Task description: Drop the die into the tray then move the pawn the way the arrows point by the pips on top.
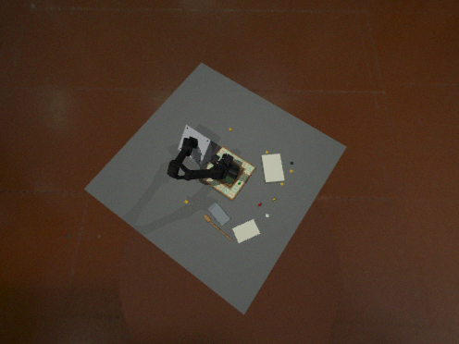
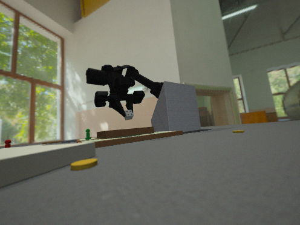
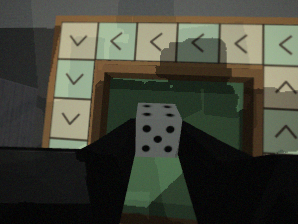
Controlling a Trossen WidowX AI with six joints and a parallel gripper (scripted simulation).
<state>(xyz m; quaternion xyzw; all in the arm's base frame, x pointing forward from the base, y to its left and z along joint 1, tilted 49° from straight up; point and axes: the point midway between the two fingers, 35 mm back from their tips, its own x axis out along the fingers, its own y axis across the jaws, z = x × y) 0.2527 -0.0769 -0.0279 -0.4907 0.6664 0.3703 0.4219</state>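
Observation:
My gripper [image 2: 129, 114] [image 3: 156, 125] is shut on the white die [image 2: 129, 114] [image 3: 158, 136], which hangs above the dice tray [image 2: 125, 132] [image 3: 125, 67]. In the wrist view a face with five pips faces the camera, and the die's upper face is strongly foreshortened. The tray has brown walls and a green floor, and sits inside the board [image 1: 250, 167] [image 2: 172, 133] [image 3: 77, 42] with its ring of arrow squares. The green pawn [image 1: 239, 183] [image 2: 88, 134] stands upright on the ring beside the tray; it is out of the wrist view. The arm hides part of the board in the top view.
Two cream slabs [image 1: 273, 167] [image 1: 246, 231] lie beyond the board. A blue-grey slab [image 1: 219, 214] and a wooden stick-like tool [image 1: 220, 230] lie off one side. A red piece [image 1: 260, 204] [image 2: 8, 143], a small white object [image 1: 266, 215] and several yellow discs [image 1: 230, 129] [image 2: 84, 164] are scattered around.

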